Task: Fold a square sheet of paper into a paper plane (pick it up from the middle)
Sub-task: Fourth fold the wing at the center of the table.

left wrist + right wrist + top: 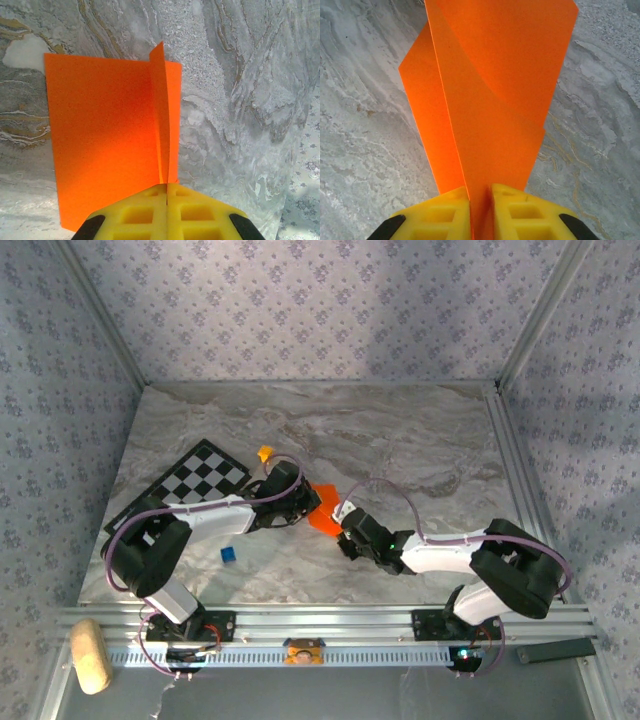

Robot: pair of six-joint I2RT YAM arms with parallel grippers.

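The left end effector (166, 187) clamps the creased square sheet of paper (325, 517) over the marble bench (420, 440), and the right end effector is part open around it; uneven pulling could tear it or skew the crease

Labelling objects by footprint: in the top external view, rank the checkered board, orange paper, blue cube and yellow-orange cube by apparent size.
1. checkered board
2. orange paper, partly covered
3. blue cube and yellow-orange cube: look alike, not ranked apart
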